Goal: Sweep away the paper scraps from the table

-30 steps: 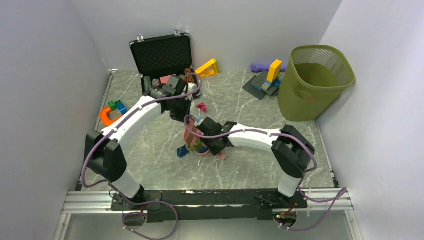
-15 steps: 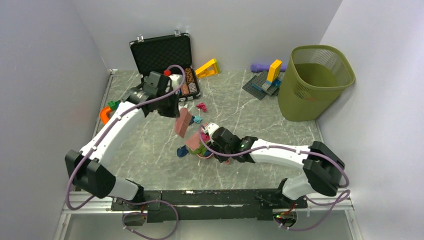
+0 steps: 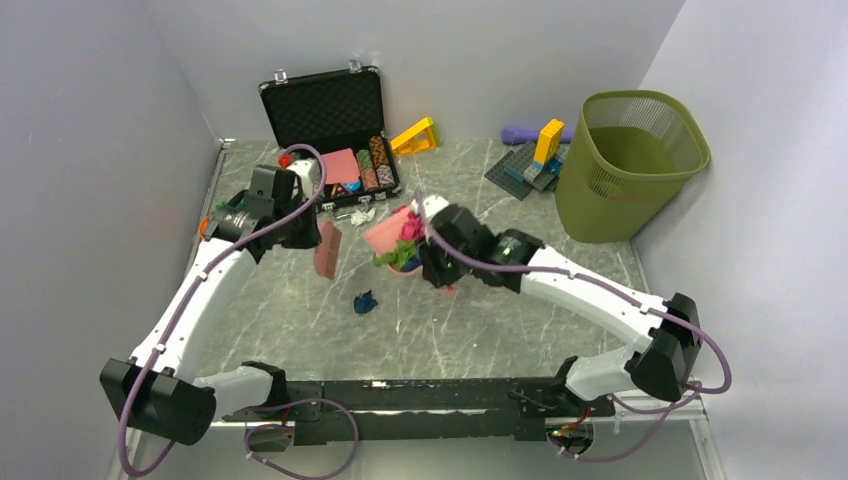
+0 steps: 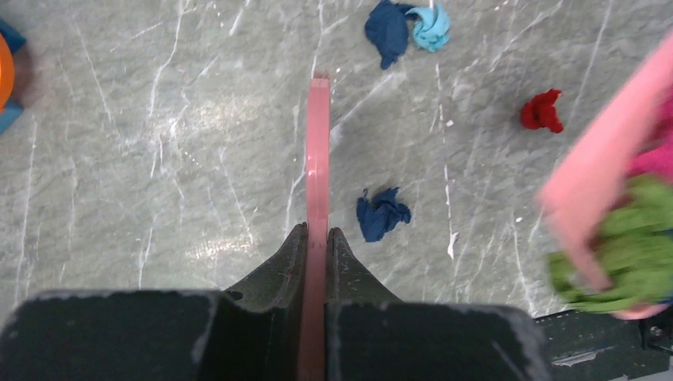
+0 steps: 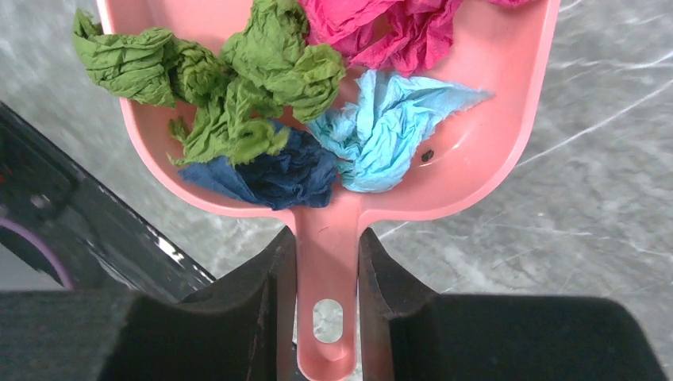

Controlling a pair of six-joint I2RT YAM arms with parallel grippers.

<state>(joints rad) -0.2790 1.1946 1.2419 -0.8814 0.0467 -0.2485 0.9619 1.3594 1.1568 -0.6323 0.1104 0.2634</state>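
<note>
Paper scraps [image 5: 238, 103] in green, navy, light blue and magenta lay heaped in a pink dustpan [image 5: 508, 135]. The right gripper [image 5: 325, 238] was clamped on the pan's handle. The pan's long axis ran straight out from the jaws, its mouth pointing away from the wrist, over the middle of the table [image 3: 500, 320] towards the far edge. The left gripper [image 4: 317, 238] pinched a thin pink scraper [image 4: 318, 159], seen edge-on and pointing straight out from its jaws. One navy wad [image 4: 381, 216] lay loose just beside that blade. A red wad [image 4: 542, 111] and a navy-and-teal pair [image 4: 389, 28] lay further off.
</note>
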